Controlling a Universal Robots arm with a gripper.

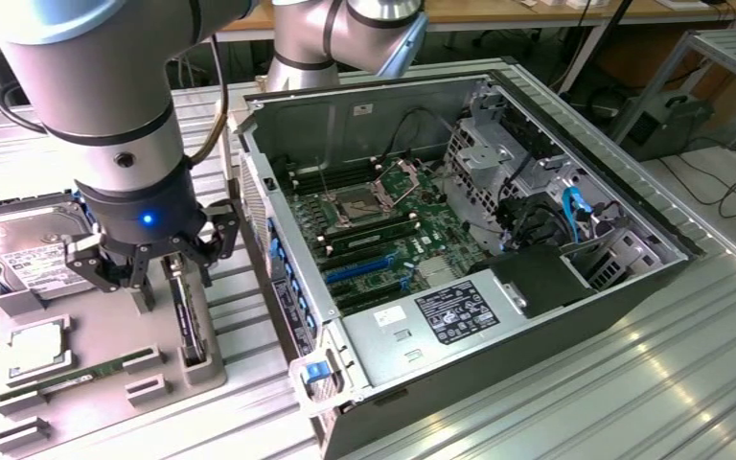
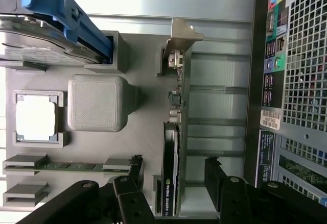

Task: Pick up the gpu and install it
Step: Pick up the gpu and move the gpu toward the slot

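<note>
At the exterior view's left, a grey moulded plastic parts tray (image 1: 106, 335) carried a boxy silver hard drive with a white label (image 1: 20, 257), a square silver processor chip (image 1: 38, 347) and a narrow green memory stick (image 1: 72, 377), none of them touched.

On the tray's edge nearest the case, the thin dark circuit-board gpu (image 1: 191, 321) stood on its long edge in a slot. In the wrist view its silvery metal bracket (image 2: 180, 38) was at the far end of the card (image 2: 170, 157).

The black two-fingered gripper (image 1: 170, 280) hung right above the gpu with its jaws spread wide and nothing in them. The wrist view showed the fingertips (image 2: 135, 166) on either side of the card, both clear of it.

The step in hand looked like the approach to the grasp. To do it well, the fingers needed to stay parallel to the card's flat faces. The card also needed to sit midway between them, so that neither pad pushed it askew in its slot. A grip on bare board, away from the bracket, seemed safest.

At the exterior view's right, the open dark metal computer case (image 1: 675, 259) lay on its side with the green motherboard (image 1: 394, 230) exposed and its blue expansion slots (image 1: 361, 268) empty.
</note>
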